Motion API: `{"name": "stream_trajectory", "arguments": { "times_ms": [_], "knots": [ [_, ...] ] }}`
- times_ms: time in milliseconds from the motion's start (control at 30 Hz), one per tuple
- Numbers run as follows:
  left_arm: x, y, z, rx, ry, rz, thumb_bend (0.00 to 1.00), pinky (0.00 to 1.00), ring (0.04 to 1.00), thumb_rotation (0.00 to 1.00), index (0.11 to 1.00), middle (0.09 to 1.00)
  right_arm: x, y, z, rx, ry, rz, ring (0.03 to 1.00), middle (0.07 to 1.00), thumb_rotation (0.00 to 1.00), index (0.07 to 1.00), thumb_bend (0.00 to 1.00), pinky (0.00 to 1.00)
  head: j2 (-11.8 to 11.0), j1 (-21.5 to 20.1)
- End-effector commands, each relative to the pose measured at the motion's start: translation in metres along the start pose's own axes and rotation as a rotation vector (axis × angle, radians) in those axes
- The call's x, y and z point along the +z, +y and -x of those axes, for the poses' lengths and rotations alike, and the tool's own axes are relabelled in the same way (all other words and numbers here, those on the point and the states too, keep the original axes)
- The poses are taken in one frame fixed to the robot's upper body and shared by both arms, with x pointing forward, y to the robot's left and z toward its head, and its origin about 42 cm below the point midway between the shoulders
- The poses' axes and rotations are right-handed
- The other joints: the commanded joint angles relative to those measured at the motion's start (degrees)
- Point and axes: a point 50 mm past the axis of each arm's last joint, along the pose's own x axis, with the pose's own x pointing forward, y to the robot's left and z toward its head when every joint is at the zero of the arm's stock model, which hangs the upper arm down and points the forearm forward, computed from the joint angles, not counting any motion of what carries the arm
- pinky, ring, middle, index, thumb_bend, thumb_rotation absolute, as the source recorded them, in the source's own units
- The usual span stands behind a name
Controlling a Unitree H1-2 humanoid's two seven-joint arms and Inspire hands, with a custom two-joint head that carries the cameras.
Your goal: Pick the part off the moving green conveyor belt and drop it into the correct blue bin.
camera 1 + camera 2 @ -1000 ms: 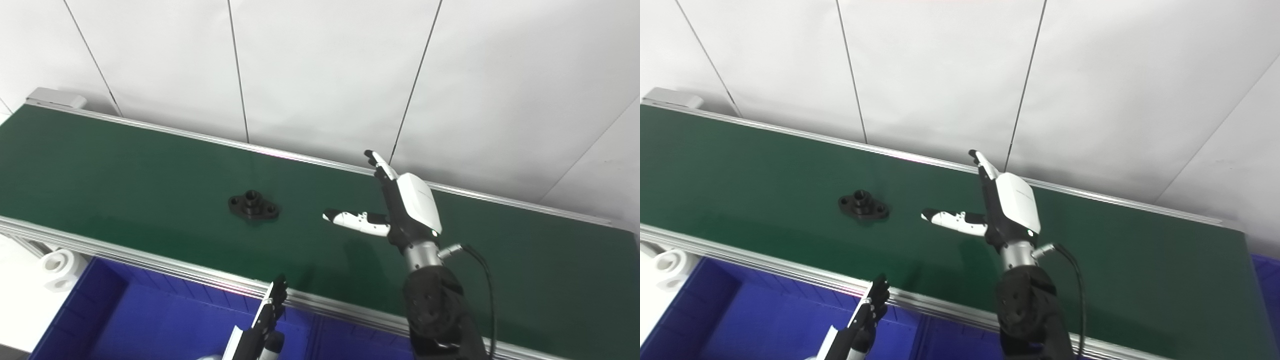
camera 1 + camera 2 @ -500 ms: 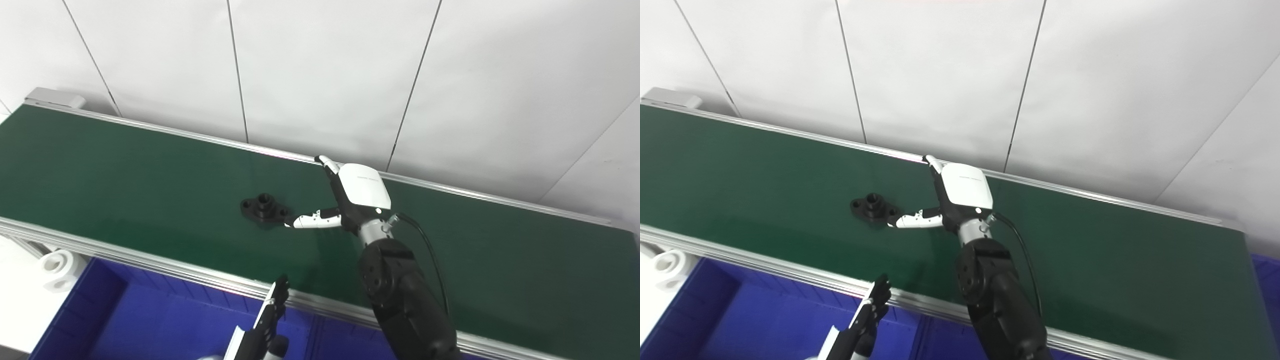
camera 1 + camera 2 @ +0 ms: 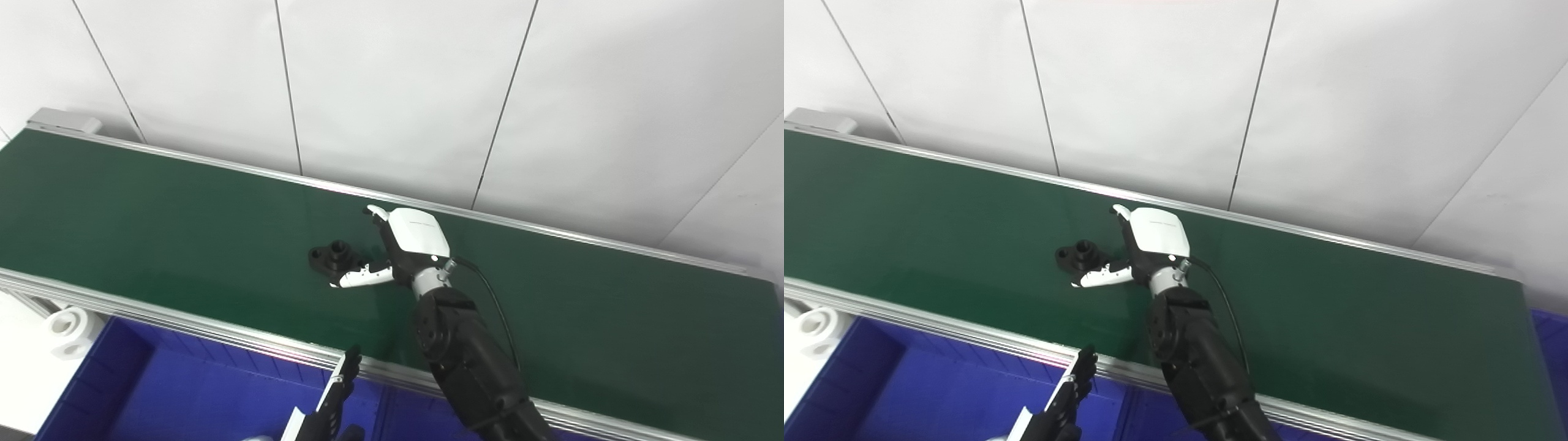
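A black flanged part (image 3: 331, 255) with a raised hub and bolt holes lies on the green conveyor belt (image 3: 153, 208) near its middle. My right hand (image 3: 401, 248) is open, low over the belt just right of the part. Its thumb lies along the part's near side and its fingers reach past the far side; the part is not gripped. It also shows in the right eye view (image 3: 1145, 245), with the part (image 3: 1078, 256) to its left. My left hand (image 3: 331, 398) is at the bottom edge over the blue bin, fingers straight and apart, holding nothing.
A blue bin (image 3: 184, 392) sits below the belt's near aluminium rail (image 3: 184, 318), with a divider near its middle. A white cylindrical part (image 3: 67, 327) lies outside the bin at the left. A white panelled wall stands behind the belt.
The part has ridden to the right on the belt. My right hand has swung left and down to it, thumb and fingers now either side. The left hand has barely moved.
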Motion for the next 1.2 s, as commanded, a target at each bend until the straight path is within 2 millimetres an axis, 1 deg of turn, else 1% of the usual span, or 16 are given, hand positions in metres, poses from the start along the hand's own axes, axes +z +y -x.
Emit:
{"name": "stream_trajectory", "arguments": {
  "times_ms": [0,67,133,167,200,233,267,300,367,433,467,567,633,700,900,1167],
  "knots": [
    [0.019,-0.041,0.002,-0.007,-0.034,0.117,0.8,1.0,0.986,0.98,1.0,1.0,0.027,-0.02,-0.011,-0.066,-0.083,-0.004,0.446,0.583,0.56,0.767,0.96,0.34,0.1,0.5],
    [0.02,-0.042,0.001,-0.005,-0.038,0.121,0.79,1.0,0.985,0.98,1.0,1.0,0.03,-0.018,-0.013,-0.051,-0.089,0.006,0.402,0.541,0.55,0.746,0.95,0.3,0.3,1.0],
    [0.021,-0.043,0.001,-0.004,-0.042,0.13,0.76,1.0,0.977,0.98,1.0,1.0,0.036,-0.014,-0.014,-0.035,-0.099,0.024,0.416,0.516,0.53,0.679,0.91,0.33,0.5,1.3],
    [0.021,-0.044,0.001,-0.003,-0.043,0.134,0.71,1.0,0.974,0.97,1.0,1.0,0.038,-0.012,-0.015,-0.031,-0.103,0.03,0.309,0.403,0.49,0.658,0.86,0.24,0.5,1.4],
    [0.022,-0.044,0.002,-0.002,-0.044,0.132,0.71,1.0,0.974,0.97,1.0,1.0,0.041,-0.008,-0.014,-0.029,-0.113,0.02,0.309,0.403,0.49,0.658,0.86,0.24,0.6,1.7],
    [0.022,-0.045,0.002,-0.001,-0.044,0.13,0.69,1.0,0.974,0.97,1.0,1.0,0.042,-0.006,-0.014,-0.028,-0.119,0.011,0.248,0.336,0.44,0.66,0.84,0.19,0.6,1.7],
    [0.022,-0.045,0.002,-0.001,-0.043,0.124,0.68,1.0,0.973,0.97,1.0,1.0,0.044,-0.001,-0.012,-0.029,-0.135,-0.005,0.227,0.313,0.42,0.66,0.83,0.17,0.7,2.3],
    [0.022,-0.046,0.002,0.0,-0.042,0.119,0.68,1.0,0.975,0.98,1.0,1.0,0.045,0.003,-0.011,-0.03,-0.146,-0.015,0.198,0.283,0.37,0.652,0.79,0.15,0.7,2.3],
    [0.023,-0.046,0.003,0.0,-0.044,0.109,0.66,1.0,0.977,0.99,1.0,1.0,0.045,0.014,-0.009,-0.024,-0.166,-0.008,0.175,0.261,0.23,0.638,0.68,0.13,1.1,2.8],
    [0.024,-0.047,0.004,0.005,-0.044,0.106,0.66,1.0,0.978,0.99,1.0,1.0,0.041,0.026,-0.008,-0.007,-0.159,0.042,0.15,0.23,0.14,0.513,0.54,0.1,1.2,2.8],
    [0.024,-0.047,0.004,0.007,-0.043,0.107,0.66,0.99,0.978,0.98,1.0,1.0,0.039,0.028,-0.007,-0.003,-0.154,0.059,0.144,0.223,0.12,0.495,0.52,0.09,1.3,2.9],
    [0.025,-0.047,0.005,0.013,-0.04,0.107,0.66,0.99,0.971,0.98,1.0,1.0,0.032,0.037,-0.005,0.001,-0.133,0.141,0.151,0.237,0.11,0.487,0.52,0.09,1.8,2.8],
    [0.027,-0.046,0.005,0.014,-0.035,0.106,0.66,0.99,0.961,0.98,1.0,1.0,0.027,0.041,-0.003,0.004,-0.127,0.162,0.192,0.29,0.11,0.486,0.52,0.12,1.9,2.5],
    [0.027,-0.045,0.006,0.012,-0.032,0.105,0.67,0.98,0.96,0.98,1.0,1.0,0.023,0.044,-0.001,0.005,-0.119,0.171,0.203,0.303,0.11,0.485,0.51,0.13,2.0,2.2],
    [0.026,-0.042,0.005,0.006,-0.028,0.107,0.68,0.97,0.951,0.98,1.0,1.0,0.016,0.046,0.001,-0.017,-0.103,0.136,0.186,0.274,0.11,0.484,0.51,0.12,2.1,2.0],
    [0.024,-0.04,0.004,0.009,-0.026,0.115,0.69,0.99,0.96,0.98,1.0,1.0,0.013,0.042,0.005,-0.048,-0.111,0.064,0.164,0.246,0.12,0.482,0.51,0.11,2.0,0.8]
  ]
}}
